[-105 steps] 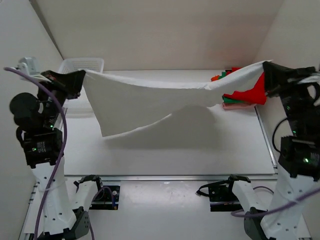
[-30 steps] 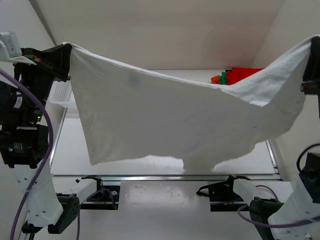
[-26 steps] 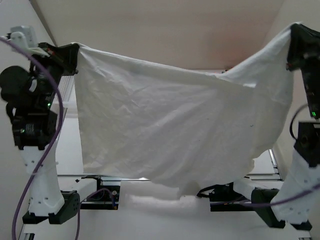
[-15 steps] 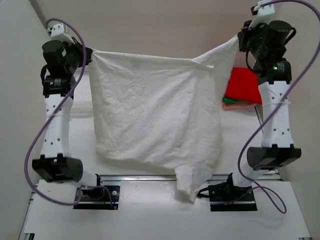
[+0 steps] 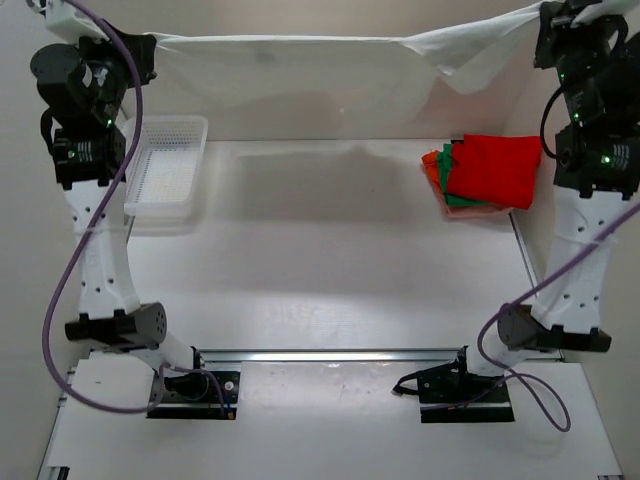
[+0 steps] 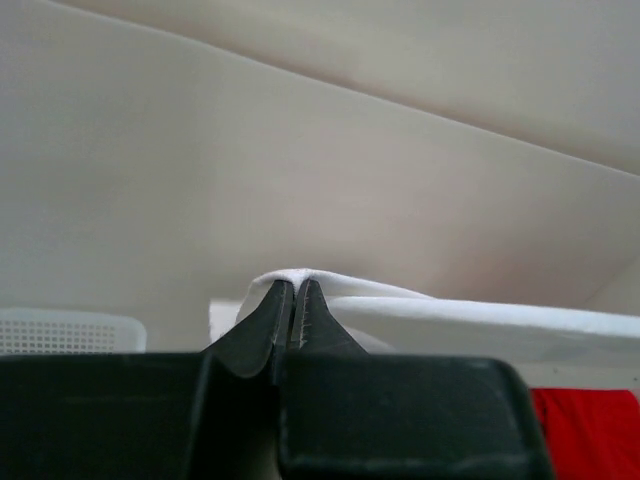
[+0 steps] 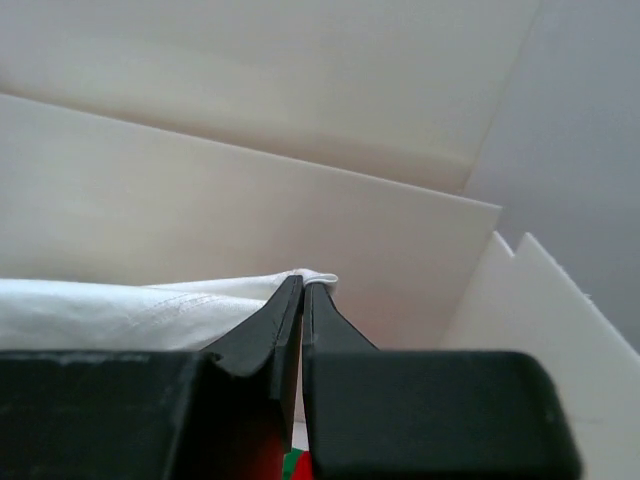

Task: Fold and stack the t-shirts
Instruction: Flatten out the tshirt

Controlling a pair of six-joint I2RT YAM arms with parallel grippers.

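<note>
The flat white table [image 5: 330, 250] carries a white plastic mesh basket [image 5: 165, 170] at its far left and, at its far right, a folded red cotton t-shirt [image 5: 497, 170] topping a green t-shirt [image 5: 448, 160] and an orange t-shirt [image 5: 432, 172].

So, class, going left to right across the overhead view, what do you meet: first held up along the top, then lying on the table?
Held up: left tool → white t-shirt → right tool. On the table: white mesh basket → folded t-shirts, red on top.
</note>
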